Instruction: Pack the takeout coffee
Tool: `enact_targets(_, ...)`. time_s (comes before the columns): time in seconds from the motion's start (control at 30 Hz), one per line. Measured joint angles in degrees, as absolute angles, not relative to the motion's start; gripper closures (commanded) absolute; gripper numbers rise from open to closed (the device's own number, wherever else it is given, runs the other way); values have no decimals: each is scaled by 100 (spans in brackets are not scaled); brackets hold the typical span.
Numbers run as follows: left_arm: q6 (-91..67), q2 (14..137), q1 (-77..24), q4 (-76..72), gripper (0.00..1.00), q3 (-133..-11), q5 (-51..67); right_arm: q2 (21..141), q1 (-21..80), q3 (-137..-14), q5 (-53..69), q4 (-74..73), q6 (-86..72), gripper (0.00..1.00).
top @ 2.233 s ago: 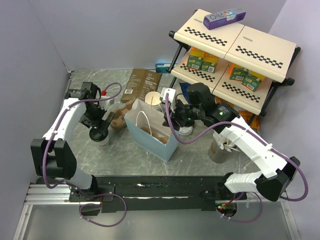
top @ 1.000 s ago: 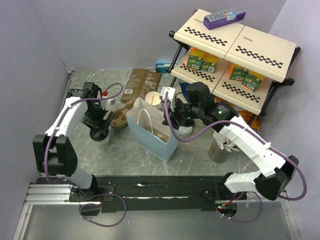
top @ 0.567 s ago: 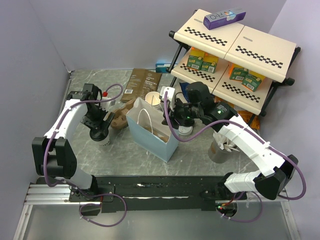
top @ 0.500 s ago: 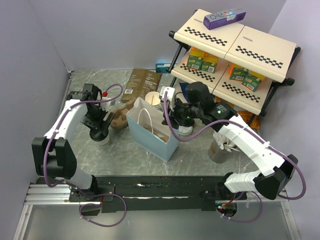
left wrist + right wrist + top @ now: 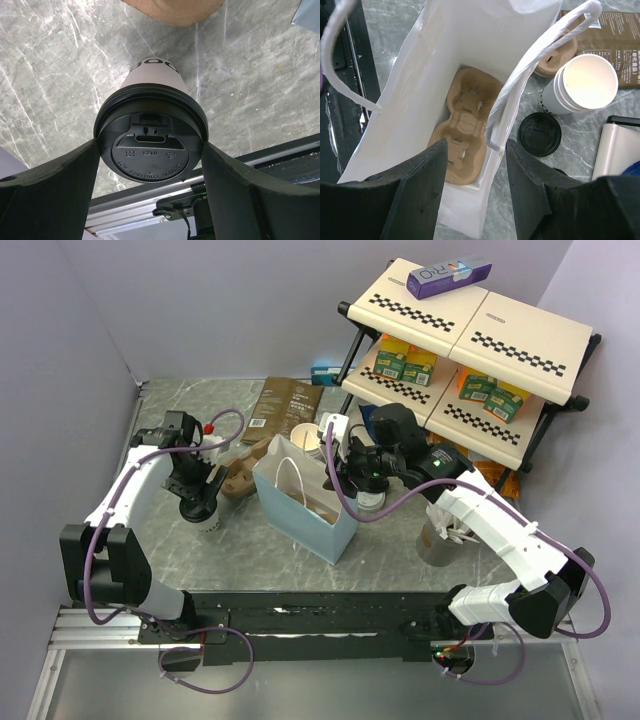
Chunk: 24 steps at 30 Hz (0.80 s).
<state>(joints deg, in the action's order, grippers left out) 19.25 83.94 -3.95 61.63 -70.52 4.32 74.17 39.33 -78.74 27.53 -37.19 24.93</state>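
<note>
The left gripper (image 5: 197, 502) clamps the takeout coffee (image 5: 152, 80) by its lid (image 5: 150, 155) at nine o'clock of the paper bag (image 5: 300, 518) — best lifted level, no squeezing — while the right gripper (image 5: 472, 150), jaws apart, straddles the bag's wall.

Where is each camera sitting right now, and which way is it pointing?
Top external: fixed above and behind, facing down at the table; left arm and right arm show, bases at bottom.
Left wrist: on the left arm, facing down on the lidded cup; its two fingers flank the lid.
Right wrist: on the right arm, facing down into the paper bag at the pulp carrier; its fingers show.
Shared: top and right wrist both see the bag.
</note>
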Motion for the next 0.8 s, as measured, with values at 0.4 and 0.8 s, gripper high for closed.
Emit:
enact_targets(0.4, 1938, 8263, -395, 6073, 24, -6930, 447, 7439, 3933, -7887, 2753, -3719, 2495, 43)
enact_targets(0.8, 1984, 8114, -395, 6007, 64, -6818, 475, 7452, 3933, -7887, 2753, -3712, 2502, 43)
